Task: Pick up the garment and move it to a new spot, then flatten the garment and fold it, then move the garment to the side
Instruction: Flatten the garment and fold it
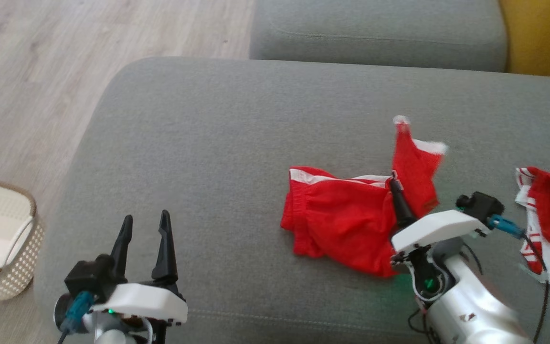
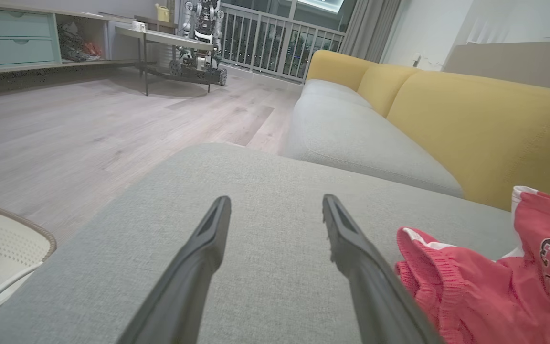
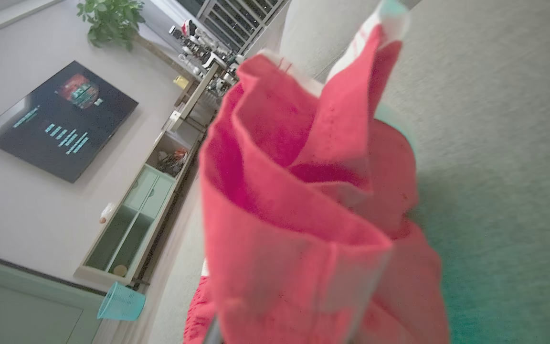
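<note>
Softly crumpled red fabric shorts (image 1: 337, 220) pinched in right end effector (image 1: 393, 178).

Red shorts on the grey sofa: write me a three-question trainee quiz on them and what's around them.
1. True or false: the left gripper is shut on the red shorts.
2. What stands on the floor, at the robot's left of the sofa cushion? A) a pale woven basket B) a stool C) a cardboard box
3. Fill in: the ____ gripper pinches the shorts, with part of them raised off the cushion.
Key: 1 false, it is open and apart from the shorts; 2 A; 3 right, the right gripper is shut on the cloth.
</note>
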You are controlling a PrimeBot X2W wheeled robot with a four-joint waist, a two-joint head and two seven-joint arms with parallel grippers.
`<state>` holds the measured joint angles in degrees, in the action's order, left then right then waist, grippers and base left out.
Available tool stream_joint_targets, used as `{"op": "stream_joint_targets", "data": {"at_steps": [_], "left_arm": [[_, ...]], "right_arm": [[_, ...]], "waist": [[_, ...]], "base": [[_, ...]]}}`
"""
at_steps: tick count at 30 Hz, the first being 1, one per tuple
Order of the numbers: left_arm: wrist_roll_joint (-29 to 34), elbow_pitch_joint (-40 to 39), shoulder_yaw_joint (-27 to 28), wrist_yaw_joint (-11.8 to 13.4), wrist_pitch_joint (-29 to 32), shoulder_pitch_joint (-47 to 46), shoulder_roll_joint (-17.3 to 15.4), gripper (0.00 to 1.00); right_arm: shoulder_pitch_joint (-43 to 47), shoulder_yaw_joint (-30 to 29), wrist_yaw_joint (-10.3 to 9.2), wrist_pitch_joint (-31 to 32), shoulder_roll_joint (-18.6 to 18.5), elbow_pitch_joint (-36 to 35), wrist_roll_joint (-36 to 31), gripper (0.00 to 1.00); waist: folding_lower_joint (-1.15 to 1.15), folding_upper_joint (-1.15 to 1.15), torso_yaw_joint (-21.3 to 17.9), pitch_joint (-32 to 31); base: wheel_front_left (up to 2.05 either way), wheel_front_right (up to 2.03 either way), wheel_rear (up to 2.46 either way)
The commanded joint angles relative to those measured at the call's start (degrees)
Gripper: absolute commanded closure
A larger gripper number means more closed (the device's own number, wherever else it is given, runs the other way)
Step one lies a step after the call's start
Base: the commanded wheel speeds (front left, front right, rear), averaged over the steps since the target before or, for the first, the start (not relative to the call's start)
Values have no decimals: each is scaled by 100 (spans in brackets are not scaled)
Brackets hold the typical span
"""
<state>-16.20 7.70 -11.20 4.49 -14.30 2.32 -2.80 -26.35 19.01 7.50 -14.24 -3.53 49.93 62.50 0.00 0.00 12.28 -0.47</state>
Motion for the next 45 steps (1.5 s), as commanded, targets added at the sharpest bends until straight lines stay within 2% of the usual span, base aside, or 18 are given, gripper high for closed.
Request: {"op": "stream_joint_targets", "data": {"at_steps": [1, 12, 24, 25, 26, 33, 38, 45], "left_arm": [[40, -159, 210, -17, -70, -172, -8, 0], [20, -115, 178, -20, -70, -221, -8, 0], [15, -114, 129, -14, -70, -231, -8, 0], [14, -114, 133, -11, -70, -228, -8, 0], [13, -113, 134, -10, -70, -228, -8, 0], [5, -86, 138, -12, -70, -254, -8, 0], [-22, -87, 120, -3, -70, -256, -8, 0], [-38, -74, 95, -4, -70, -282, -8, 0]], "right_arm": [[-17, 272, -1, -72, 65, -296, -1, 100], [82, 897, -1, -75, 65, -730, 248, 100], [140, 1634, -1, -75, 65, -672, 344, 100], [120, 1640, -1, -75, 65, -651, 335, 11], [116, 1646, -1, -75, 65, -663, 383, 0], [87, 2158, -1, -75, 65, -991, 513, 0], [67, 2381, -1, -75, 65, -1141, 306, 0], [37, 2680, -1, 97, 65, -577, 310, 0]], "waist": [[0, 0, 110, 37], [0, 0, 399, 128], [0, 0, 545, 161], [0, 0, 548, 167], [0, 0, 554, 172], [0, 0, 585, 178], [0, 0, 630, 208], [0, 0, 698, 265]], "base": [[0, 0, 0], [0, 0, 0], [0, 0, 0], [0, 0, 0], [0, 0, 0], [0, 0, 0], [0, 0, 0], [0, 0, 0]]}}
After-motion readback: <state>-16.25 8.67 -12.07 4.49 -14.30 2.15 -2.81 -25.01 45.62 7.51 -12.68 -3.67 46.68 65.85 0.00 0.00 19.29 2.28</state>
